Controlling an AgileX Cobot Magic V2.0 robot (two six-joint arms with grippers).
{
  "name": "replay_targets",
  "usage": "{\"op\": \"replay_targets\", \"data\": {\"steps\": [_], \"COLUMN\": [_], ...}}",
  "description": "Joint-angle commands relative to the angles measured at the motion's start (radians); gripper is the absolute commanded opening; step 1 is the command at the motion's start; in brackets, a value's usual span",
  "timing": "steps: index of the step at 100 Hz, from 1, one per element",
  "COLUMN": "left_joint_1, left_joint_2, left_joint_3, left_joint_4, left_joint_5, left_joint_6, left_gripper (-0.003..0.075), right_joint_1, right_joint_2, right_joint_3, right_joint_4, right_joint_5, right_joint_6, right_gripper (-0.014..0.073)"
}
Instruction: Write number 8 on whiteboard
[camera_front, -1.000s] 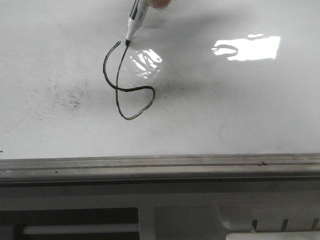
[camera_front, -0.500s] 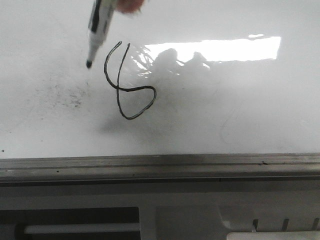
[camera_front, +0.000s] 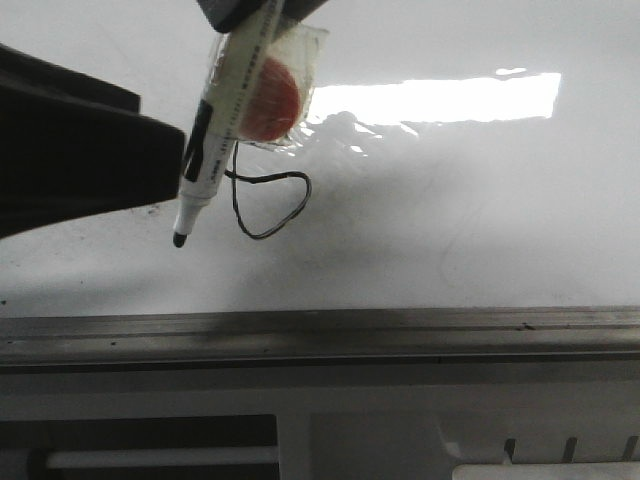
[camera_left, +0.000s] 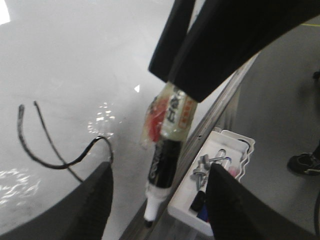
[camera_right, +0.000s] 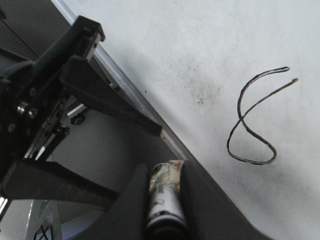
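Glossy white whiteboard (camera_front: 480, 200) has loads of bare space to the right of the number 8 (camera_front: 268, 205), and the grey metal edge rail (camera_front: 320, 335) runs along its near side. One drawn figure, one black-and-white marker (camera_front: 215, 125). The right gripper (camera_right: 165, 200) is clamped on the marker, tip lifted clear of the board, blocking the 8's top half. The left gripper (camera_left: 157, 195) is spread wide with nothing in it, over a small tray (camera_left: 212, 185) of bits.

The whiteboard (camera_front: 480, 210) lies flat, glossy with glare, a grey rail (camera_front: 400, 335) along its near edge. On it — the black 8 (camera_right: 255, 120), open-topped, and grey smudges (camera_right: 197, 85) beside it.
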Motion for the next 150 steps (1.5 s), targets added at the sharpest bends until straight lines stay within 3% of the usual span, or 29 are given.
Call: {"op": "replay_targets", "data": {"steps": [1, 9, 16, 33, 45, 60, 68, 102, 150], "left_joint_1": [-0.004, -0.004, -0.004, -0.004, -0.004, -0.004, -0.004, 0.026, 0.053], "left_joint_2": [0.042, 0.072, 0.087, 0.090, 0.090, 0.090, 0.090, 0.090, 0.090], "left_joint_3": [-0.037, -0.037, -0.037, -0.037, -0.037, -0.037, -0.037, -0.037, -0.037], "left_joint_4": [-0.012, -0.023, -0.023, -0.023, -0.023, -0.035, -0.113, -0.691, -0.705], "left_joint_5": [-0.154, -0.159, -0.164, -0.170, -0.170, -0.168, -0.146, 0.049, 0.098], "left_joint_6": [-0.010, -0.010, -0.010, -0.010, -0.010, -0.010, -0.010, -0.010, -0.006], "left_gripper": [0.0385, 0.0360, 0.0293, -0.0020, -0.0020, -0.0020, -0.0020, -0.0020, -0.0020], "right_joint_1": [0.001, 0.001, 0.001, 0.001, 0.001, 0.001, 0.001, 0.001, 0.001], "right_joint_2": [-0.020, -0.020, -0.020, -0.020, -0.020, -0.020, -0.020, -0.020, -0.020], "right_joint_3": [-0.026, -0.026, -0.026, -0.026, -0.026, -0.026, -0.026, -0.026, -0.026], "right_joint_4": [0.015, 0.025, 0.049, 0.065, 0.057, 0.056, 0.048, 0.044, 0.044], "right_joint_5": [-0.060, -0.053, -0.053, -0.053, -0.060, -0.055, -0.059, -0.055, -0.051], "right_joint_6": [-0.013, -0.013, -0.013, -0.013, -0.014, -0.014, -0.014, -0.014, -0.014], "right_gripper": [-0.0043, -0.0043, -0.0044, -0.0043, 0.0001, 0.0322, 0.0423, 0.0395, 0.0395]}}
